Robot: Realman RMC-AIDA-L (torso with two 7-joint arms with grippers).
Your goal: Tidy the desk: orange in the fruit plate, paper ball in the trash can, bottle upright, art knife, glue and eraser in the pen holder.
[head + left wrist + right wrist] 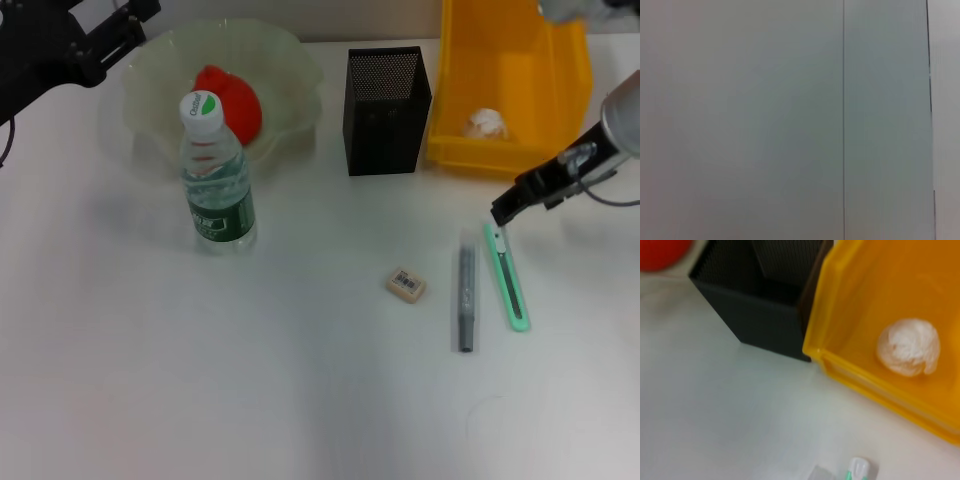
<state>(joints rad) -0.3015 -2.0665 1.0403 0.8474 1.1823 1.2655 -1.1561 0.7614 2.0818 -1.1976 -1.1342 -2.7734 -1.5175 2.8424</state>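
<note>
On the white desk (300, 400), the right gripper (503, 212) hangs just above the far tip of the mint green knife (508, 280), which lies flat beside the grey glue stick (466, 298), the two nearly parallel and close together; its fingers are spread. The beige eraser (405, 285) sits to the left of the glue, apart from it. Behind them stands the black mesh pen holder (385, 110), with the yellow trash can (500, 150) just to its right, the paper ball (485, 124) lying inside. The bottle (216, 180) stands upright in front of the pale green fruit plate (290, 60), which holds the orange (232, 100). The left gripper (95, 45) is raised at the far left corner, near the plate's rim; its fingers are partly open.
</note>
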